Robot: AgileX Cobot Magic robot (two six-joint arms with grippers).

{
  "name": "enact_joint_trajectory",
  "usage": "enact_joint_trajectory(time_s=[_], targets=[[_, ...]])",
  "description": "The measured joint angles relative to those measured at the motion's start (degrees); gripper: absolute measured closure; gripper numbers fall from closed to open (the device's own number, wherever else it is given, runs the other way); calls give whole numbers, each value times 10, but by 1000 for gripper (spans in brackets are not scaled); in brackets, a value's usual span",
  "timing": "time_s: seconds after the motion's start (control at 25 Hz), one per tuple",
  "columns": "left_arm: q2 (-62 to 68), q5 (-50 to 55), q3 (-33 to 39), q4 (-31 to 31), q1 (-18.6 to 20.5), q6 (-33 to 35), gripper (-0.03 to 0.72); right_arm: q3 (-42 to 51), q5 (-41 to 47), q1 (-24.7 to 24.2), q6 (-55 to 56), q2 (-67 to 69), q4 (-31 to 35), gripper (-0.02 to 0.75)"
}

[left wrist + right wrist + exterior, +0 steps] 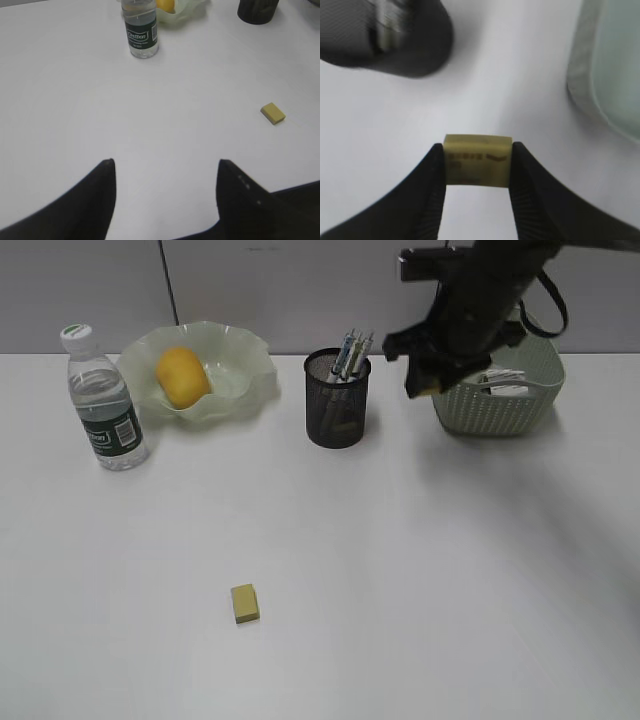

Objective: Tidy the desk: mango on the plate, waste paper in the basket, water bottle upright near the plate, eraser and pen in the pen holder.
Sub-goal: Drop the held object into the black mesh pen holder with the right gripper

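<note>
Even, diffuse light fills all three views, bright enough that the broad white tabletop (400, 570) reads almost featureless. Shadows are soft and faint: a pale smudge lies beside the small yellow block eraser (245, 603), and a broad grey haze spreads across the right of the exterior view. That view is fairly sharp, though the dark arm overhead is slightly smeared. The left wrist view is mildly soft. In the right wrist view the black mesh cup (385, 35) and pale green tub (610, 65) are heavily blurred.

yellow mango (181, 376), black mesh pen holder (337, 400)
</note>
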Motion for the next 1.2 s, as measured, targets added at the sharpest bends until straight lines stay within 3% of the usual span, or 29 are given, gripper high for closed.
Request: enact_joint_trajectory(time_s=[0.36,1.2], targets=[[0,0,0,0,0,0,214,-139,-28,56,6,0,6,425],[0,0,0,0,0,0,222,-143,-118,56,20,112,6,425]])
